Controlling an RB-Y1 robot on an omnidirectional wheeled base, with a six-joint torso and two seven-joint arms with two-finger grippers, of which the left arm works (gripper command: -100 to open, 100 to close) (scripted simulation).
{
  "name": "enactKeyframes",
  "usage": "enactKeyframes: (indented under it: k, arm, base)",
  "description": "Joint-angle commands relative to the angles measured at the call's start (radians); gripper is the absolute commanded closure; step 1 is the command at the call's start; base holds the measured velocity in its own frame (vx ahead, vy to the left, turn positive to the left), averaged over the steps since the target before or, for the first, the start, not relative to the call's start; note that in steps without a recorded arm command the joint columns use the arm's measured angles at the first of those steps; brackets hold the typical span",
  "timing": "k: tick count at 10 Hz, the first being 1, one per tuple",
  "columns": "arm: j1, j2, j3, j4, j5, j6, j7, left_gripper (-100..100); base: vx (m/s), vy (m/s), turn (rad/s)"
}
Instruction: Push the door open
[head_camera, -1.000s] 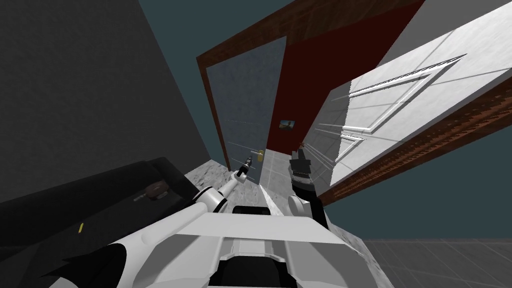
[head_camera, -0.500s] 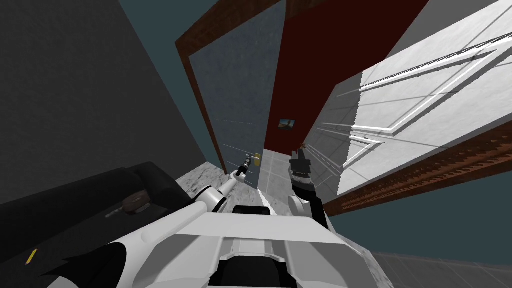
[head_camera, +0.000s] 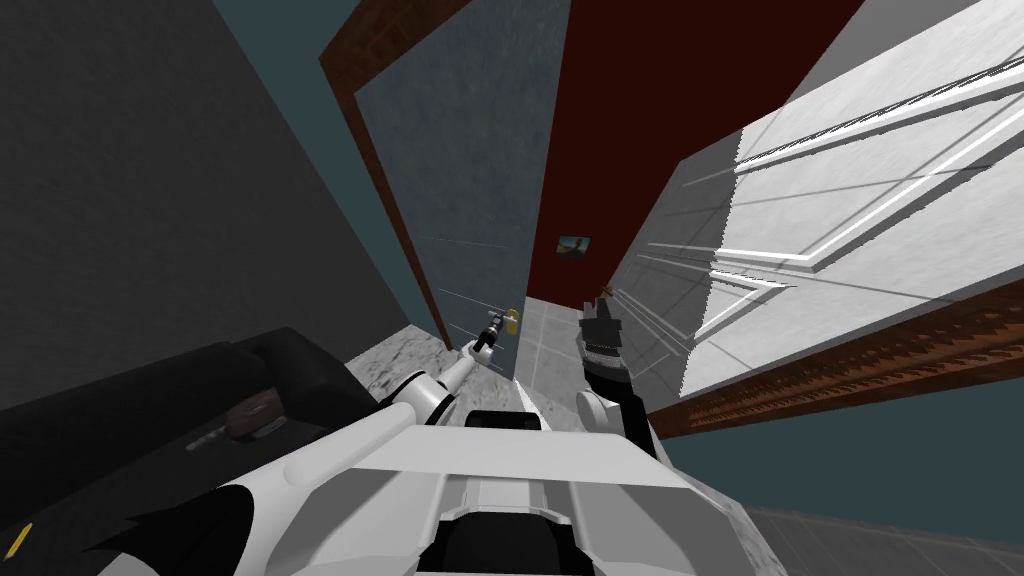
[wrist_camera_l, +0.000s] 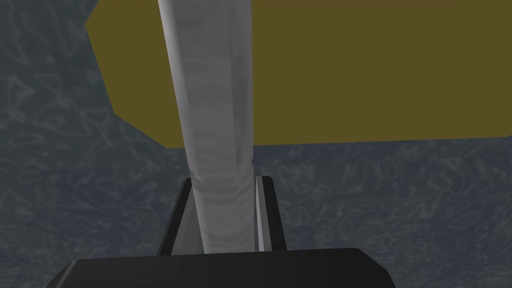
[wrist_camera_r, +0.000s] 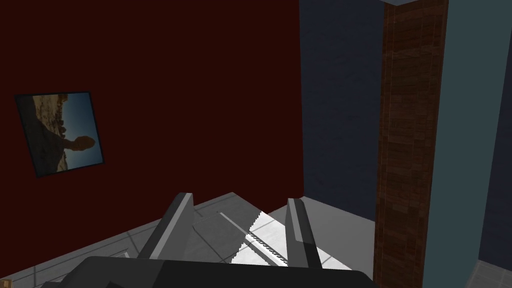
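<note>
The base has advanced toward the door (head_camera: 470, 150) — left gripper (head_camera: 493, 326) clamped on its handle (wrist_camera_l: 217, 125), right gripper (wrist_camera_r: 240, 202) open, empty — push underway.

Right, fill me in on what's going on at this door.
The left gripper is shut on the grey handle of the blue-grey door, with a yellow plate behind the handle. The door looks partly open: a red wall shows past its edge. The right gripper is open and holds nothing, pointing into that gap.
</note>
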Motion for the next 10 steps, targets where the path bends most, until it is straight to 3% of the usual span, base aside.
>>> enactKeyframes:
  k: [1,3,4,10]
  arm:
    - [0.007,0.000,-0.002,0.004,-0.001,0.001,-0.001,100]
    - [0.007,0.000,-0.002,0.004,-0.001,0.001,-0.001,100]
    - [0.001,0.012,0.012,0.001,0.004,0.000,-0.005,100]
    - [0.003,0.039,0.045,0.004,0.014,0.001,-0.017,100]
  base:
    - [-0.002,0.005,-0.003]
    - [0.000,0.000,0.000]
    - [0.079,-0.076,0.020]
    - [0.118,-0.099,0.035]
